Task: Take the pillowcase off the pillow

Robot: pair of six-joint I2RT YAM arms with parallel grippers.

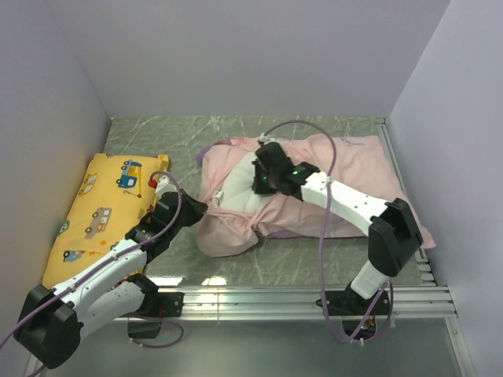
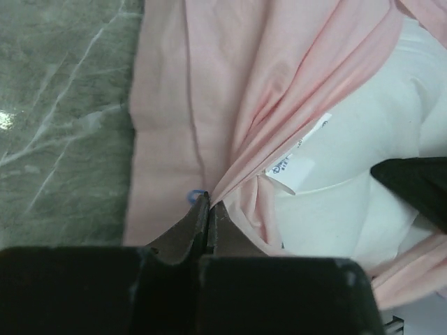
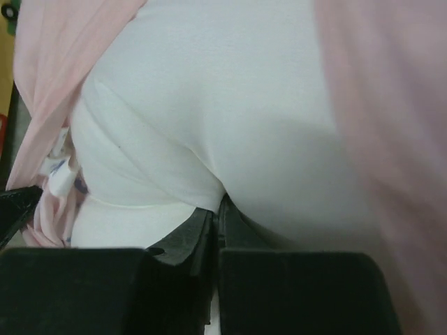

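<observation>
With left hand point(image 2: 208, 209) clenched on thin pale-pink fabric pillowcase point(image 2: 209, 84) just right of yellow vehicle-print cushion point(image 1: 94, 212), and right hand point(image 3: 218, 209) pinching puffy white stuffed pillow point(image 3: 230, 105) farther right of that cushion, pull apart steadily without loosening either pinch.

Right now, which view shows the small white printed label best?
Left wrist view: the white label, printed in blue, pokes out mid-frame where the pillowcase folds meet the pillow. The right wrist view catches it only blurred at its left edge. From the top view it is too small to make out.
</observation>
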